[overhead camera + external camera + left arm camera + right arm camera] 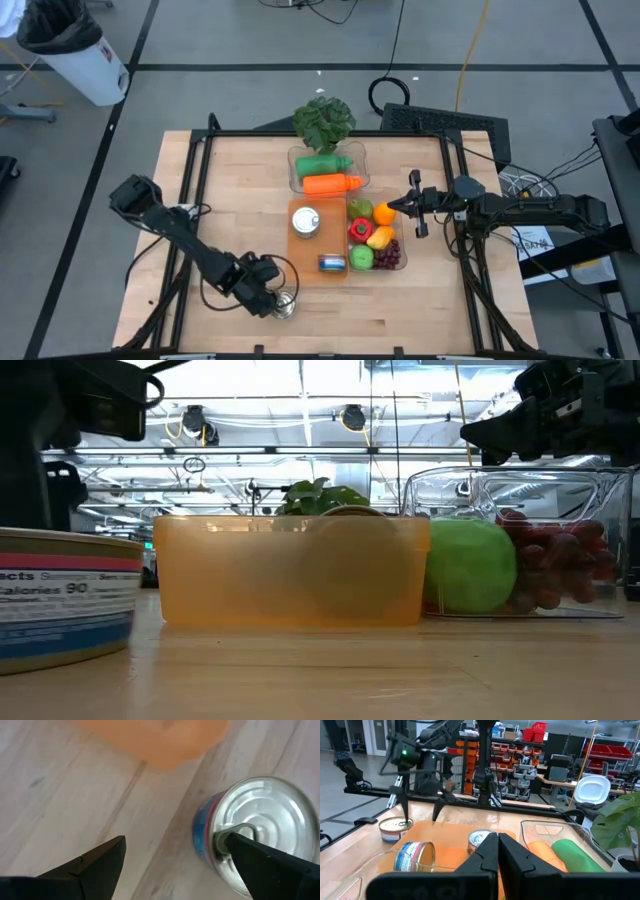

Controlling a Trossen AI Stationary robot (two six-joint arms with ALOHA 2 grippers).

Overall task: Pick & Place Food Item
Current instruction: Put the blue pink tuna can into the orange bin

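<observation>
A tin can point(286, 306) with a blue and red label stands upright on the table near its near edge; it also shows in the low view point(60, 600), the left wrist view point(255, 830) and the right wrist view point(395, 830). My left gripper point(272, 298) is open and points down at it. One finger point(260, 865) is over the can's lid and the other point(95, 865) is beside the can, over bare wood. My right gripper point(497, 852) is shut and empty, above the clear fruit tray point(400, 262). My left gripper comes at the can from above with its fingers pointing down. One fingertip point(225, 840) stands over the can's lid by the pull ring point(245, 832). I cannot tell whether it touches the lid. The can stands upright on the table.
An orange tray point(300, 270) at mid-table holds two more cans point(305, 221) point(332, 262). The clear tray beside it holds fruit, with an apple point(470, 565) and grapes point(555, 560). A clear box point(328, 170) with a green and an orange item and a plant point(323, 120) stand farther back.
</observation>
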